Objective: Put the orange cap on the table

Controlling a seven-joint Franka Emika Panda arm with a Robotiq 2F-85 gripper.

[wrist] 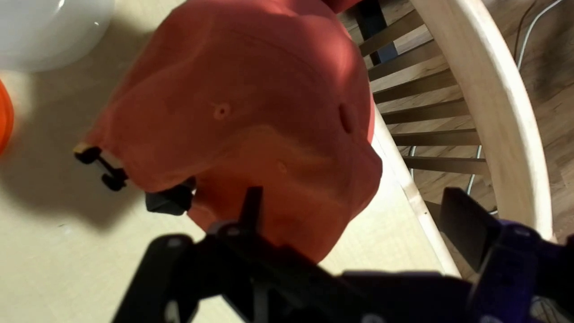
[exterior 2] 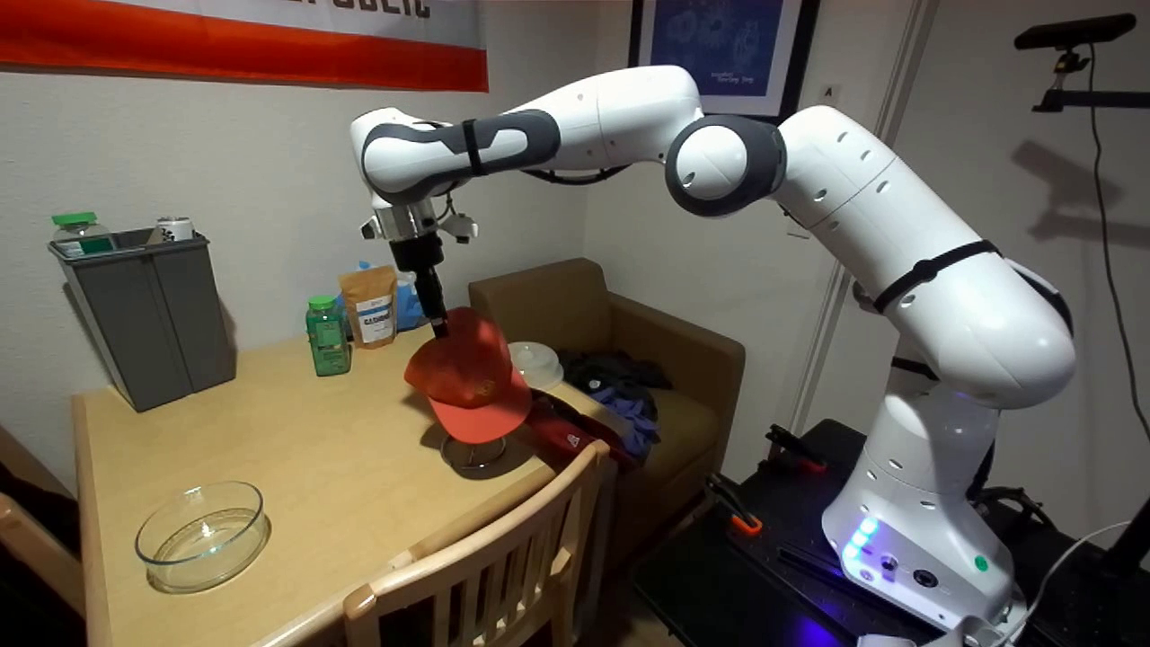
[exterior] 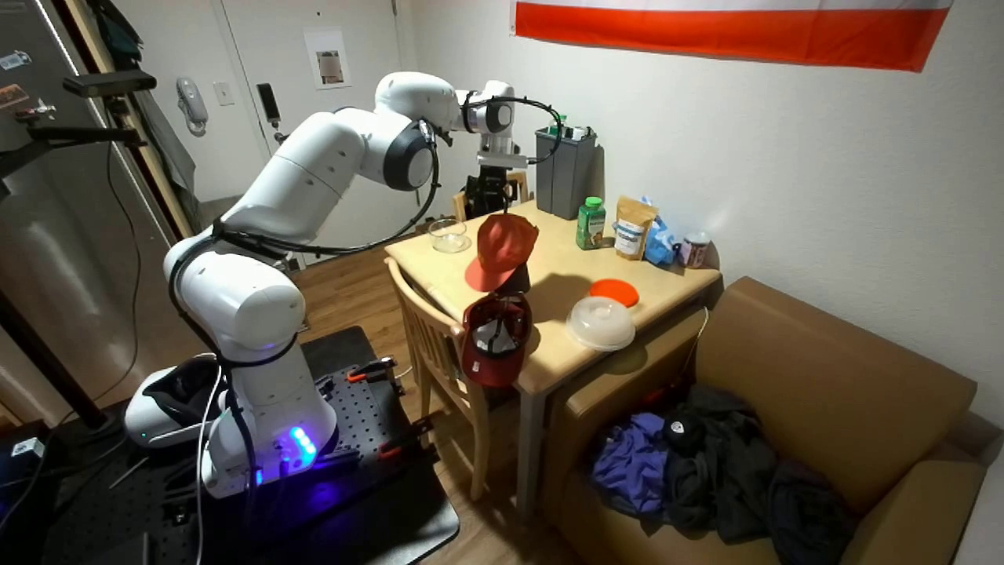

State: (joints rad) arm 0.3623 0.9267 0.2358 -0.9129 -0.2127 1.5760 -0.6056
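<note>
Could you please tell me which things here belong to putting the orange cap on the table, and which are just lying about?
Belong to the job:
orange cap
light-wood table
open fingers

Just lying about:
dark red cap
glass bowl
green-capped bottle
tan pouch
grey bin
translucent domed cover
flat orange disc
clothes

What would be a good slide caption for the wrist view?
Open gripper poised at the orange cap, the pale wooden table beneath and a chair back curving along the picture's right.
</note>
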